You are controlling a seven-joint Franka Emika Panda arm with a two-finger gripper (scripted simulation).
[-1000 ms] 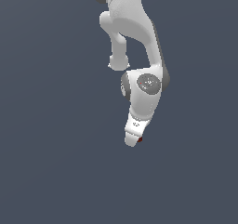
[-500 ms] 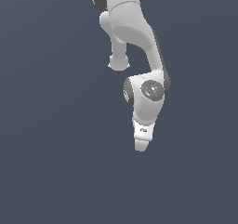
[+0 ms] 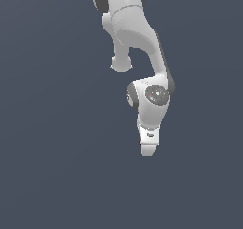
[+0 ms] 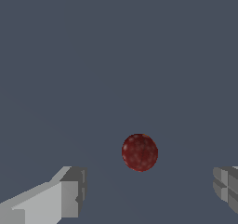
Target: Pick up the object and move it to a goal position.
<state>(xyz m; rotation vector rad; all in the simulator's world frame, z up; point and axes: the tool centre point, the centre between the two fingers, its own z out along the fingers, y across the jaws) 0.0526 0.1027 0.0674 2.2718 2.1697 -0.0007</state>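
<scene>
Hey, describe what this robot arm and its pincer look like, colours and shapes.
The arm is glossy white with rounded, bulbous links and dark grey joint caps. The pincer is a small white block in the exterior view; the wrist view shows its blocky grey-white fingers. No cables or legible markings show.

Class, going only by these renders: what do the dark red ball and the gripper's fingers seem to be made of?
Dark red ball: matte, finely speckled with paler flecks, perhaps rubber or a rough fruit skin; the render leaves it open.
Fingers of the gripper: flat grey, sharp-edged blocks without shine, suggesting painted metal or hard plastic.
</scene>
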